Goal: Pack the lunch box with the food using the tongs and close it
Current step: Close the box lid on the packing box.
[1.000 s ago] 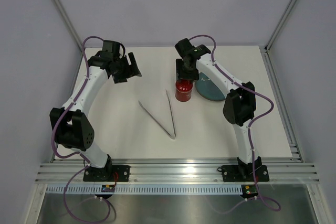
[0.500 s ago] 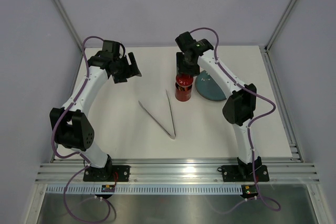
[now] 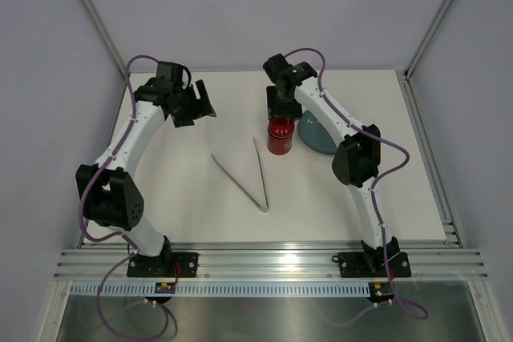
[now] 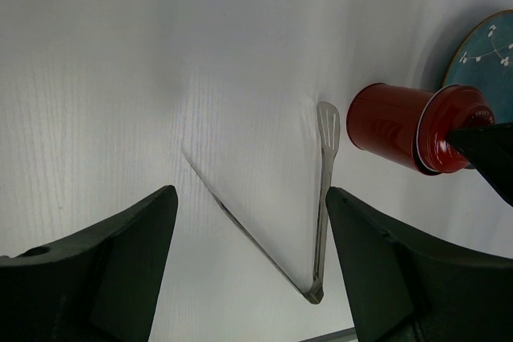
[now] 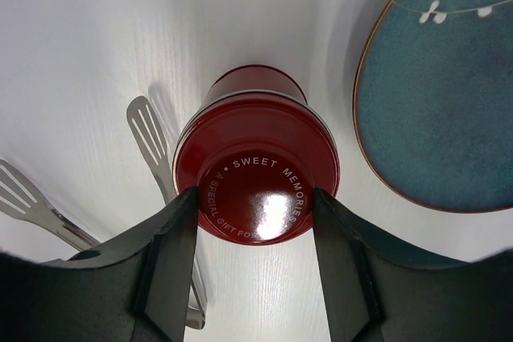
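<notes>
The small red cylindrical lunch box (image 3: 280, 138) stands upright just left of the flat blue-grey round plate (image 5: 441, 94), with its round red lid (image 5: 256, 190) on top. The right gripper (image 5: 255, 198), half open, straddles the lid; I cannot tell whether it grips. The long silver metal tongs (image 4: 328, 126) lie farther left of the plate. The left gripper (image 4: 250, 194) hangs well left of the plate, wide open and empty.

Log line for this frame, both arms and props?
left gripper open, empty | right gripper straddles lid, grip unclear | lid seated on lunch box | tongs lying on table, untouched
</notes>
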Robot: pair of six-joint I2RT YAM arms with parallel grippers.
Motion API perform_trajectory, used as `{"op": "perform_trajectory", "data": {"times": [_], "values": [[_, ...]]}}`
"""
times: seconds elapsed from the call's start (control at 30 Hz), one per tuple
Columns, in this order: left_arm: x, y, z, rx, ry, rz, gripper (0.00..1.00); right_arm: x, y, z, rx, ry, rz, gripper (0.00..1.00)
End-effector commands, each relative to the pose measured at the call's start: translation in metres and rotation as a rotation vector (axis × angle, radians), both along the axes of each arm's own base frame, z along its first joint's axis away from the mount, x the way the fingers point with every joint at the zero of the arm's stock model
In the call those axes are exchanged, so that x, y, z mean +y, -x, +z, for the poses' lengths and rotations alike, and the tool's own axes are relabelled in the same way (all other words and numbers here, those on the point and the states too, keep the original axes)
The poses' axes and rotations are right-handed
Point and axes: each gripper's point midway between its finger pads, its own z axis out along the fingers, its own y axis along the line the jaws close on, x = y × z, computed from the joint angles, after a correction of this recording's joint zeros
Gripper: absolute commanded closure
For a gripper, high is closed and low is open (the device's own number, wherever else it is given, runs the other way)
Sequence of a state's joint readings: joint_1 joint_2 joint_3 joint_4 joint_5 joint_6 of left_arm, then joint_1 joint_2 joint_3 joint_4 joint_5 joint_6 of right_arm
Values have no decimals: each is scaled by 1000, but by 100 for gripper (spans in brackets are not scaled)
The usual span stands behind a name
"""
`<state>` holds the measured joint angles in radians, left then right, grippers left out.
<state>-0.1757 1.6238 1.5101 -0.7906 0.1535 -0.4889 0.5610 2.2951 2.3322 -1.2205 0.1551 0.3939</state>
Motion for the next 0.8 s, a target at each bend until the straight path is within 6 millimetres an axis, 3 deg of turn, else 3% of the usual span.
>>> {"op": "perform_trajectory", "data": {"times": [0.0, 0.27, 0.77], "values": [[0, -4, 17, -69, 5, -12, 21, 4, 5, -6, 25, 18, 30, 87], [0, -3, 16, -68, 6, -13, 21, 8, 7, 0, 15, 8, 49, 87], [0, -2, 14, -64, 1, -13, 21, 17, 19, -14, 57, 10, 73, 87]]}}
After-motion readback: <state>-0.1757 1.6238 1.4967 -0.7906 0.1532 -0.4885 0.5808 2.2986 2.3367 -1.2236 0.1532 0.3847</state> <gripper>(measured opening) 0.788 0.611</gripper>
